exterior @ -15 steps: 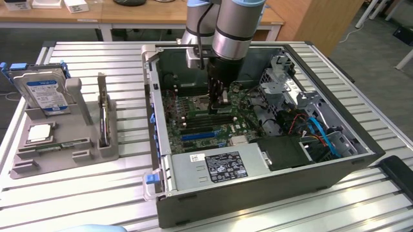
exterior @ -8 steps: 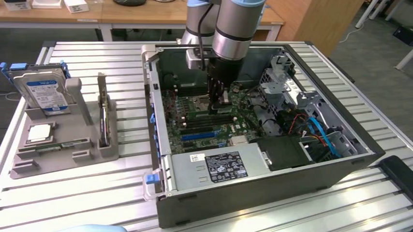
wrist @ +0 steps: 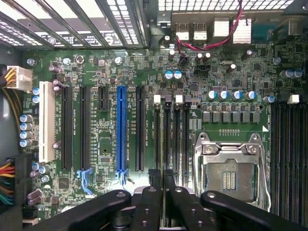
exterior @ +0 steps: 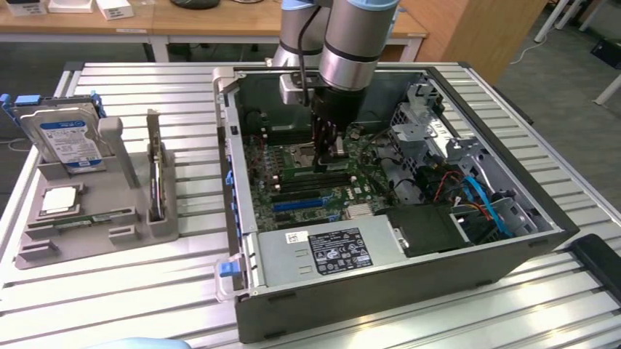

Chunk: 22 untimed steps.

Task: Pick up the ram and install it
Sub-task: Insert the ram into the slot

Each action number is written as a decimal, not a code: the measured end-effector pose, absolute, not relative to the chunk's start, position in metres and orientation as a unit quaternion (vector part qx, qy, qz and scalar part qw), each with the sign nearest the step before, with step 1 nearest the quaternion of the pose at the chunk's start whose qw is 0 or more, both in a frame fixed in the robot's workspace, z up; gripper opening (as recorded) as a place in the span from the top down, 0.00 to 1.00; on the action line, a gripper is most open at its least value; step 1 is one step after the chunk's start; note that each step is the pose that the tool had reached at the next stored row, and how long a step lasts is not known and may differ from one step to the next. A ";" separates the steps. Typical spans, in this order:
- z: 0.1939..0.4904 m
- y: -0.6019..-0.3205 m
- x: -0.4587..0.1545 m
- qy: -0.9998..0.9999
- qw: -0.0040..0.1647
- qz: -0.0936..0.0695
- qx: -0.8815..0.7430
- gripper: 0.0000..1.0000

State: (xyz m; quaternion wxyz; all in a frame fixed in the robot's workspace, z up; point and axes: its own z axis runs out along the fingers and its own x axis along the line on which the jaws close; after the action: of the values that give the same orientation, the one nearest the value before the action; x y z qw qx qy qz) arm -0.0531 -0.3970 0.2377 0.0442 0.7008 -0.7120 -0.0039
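From my station I see the gripper [exterior: 328,151] down inside the open computer case [exterior: 388,309], poised low over the black memory slots [wrist: 172,134] just beside the processor socket [wrist: 228,168]. Its fingertips [wrist: 154,179] are drawn narrow, almost together, and a thin board is pinched between them. The ram [exterior: 92,218] I can make out is a green stick held in the fingertips inside the case, just above the memory slots. The slots ahead of the fingertips look bare to me, so I judge the install unfinished. The approach to the slots is made, but a seated stick is not something these views let me confirm.
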 end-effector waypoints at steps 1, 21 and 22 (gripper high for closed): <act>0.238 -0.397 -0.053 -0.712 0.047 -0.007 0.701 0.87; 0.235 -0.399 -0.049 -0.720 0.053 -0.013 0.692 0.87; 0.235 -0.399 -0.049 -0.720 0.053 -0.013 0.692 0.87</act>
State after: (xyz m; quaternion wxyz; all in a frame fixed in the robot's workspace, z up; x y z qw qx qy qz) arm -0.0492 -0.3992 0.2347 0.0532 0.6922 -0.7196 -0.0134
